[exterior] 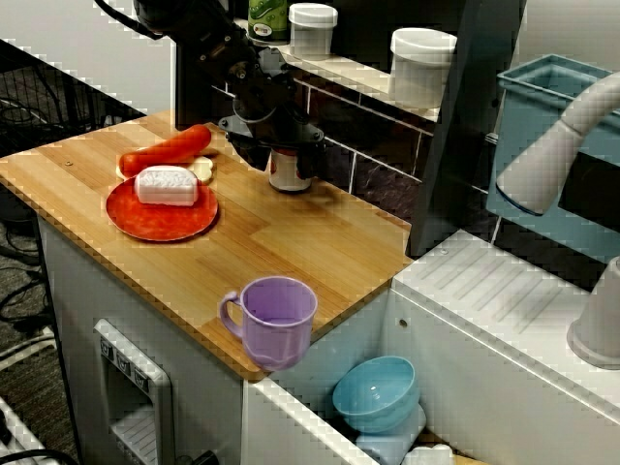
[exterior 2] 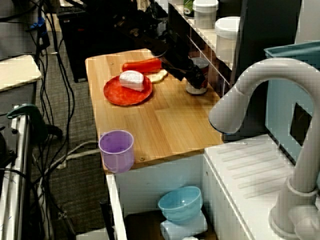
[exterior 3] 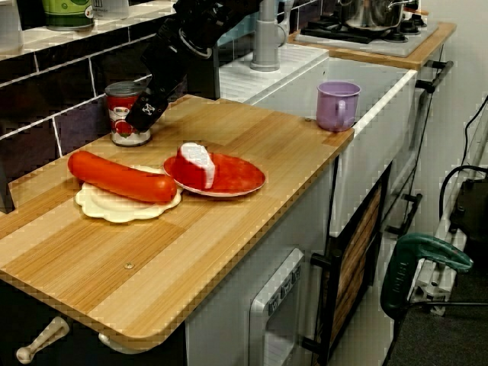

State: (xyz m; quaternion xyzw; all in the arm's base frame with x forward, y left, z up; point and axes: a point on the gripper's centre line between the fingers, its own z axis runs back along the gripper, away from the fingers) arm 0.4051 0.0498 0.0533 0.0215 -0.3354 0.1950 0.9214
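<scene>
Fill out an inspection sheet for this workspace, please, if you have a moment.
Surface: wooden counter beside a white sink unit.
Job's things: red-labelled can upright by the tiled back wall.
Clutter: white block on red plate; long red sausage on cream plate; purple mug near the counter's edge.
Grippers: gripper down at the can's top; whether the jaws grip it cannot be told.
Cables: loose cables on the floor beside the counter.
Surroundings: jars on the shelf, grey tap, blue bowl below the counter.

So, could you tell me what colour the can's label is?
Mostly red; the can shows best in the side view.
</scene>
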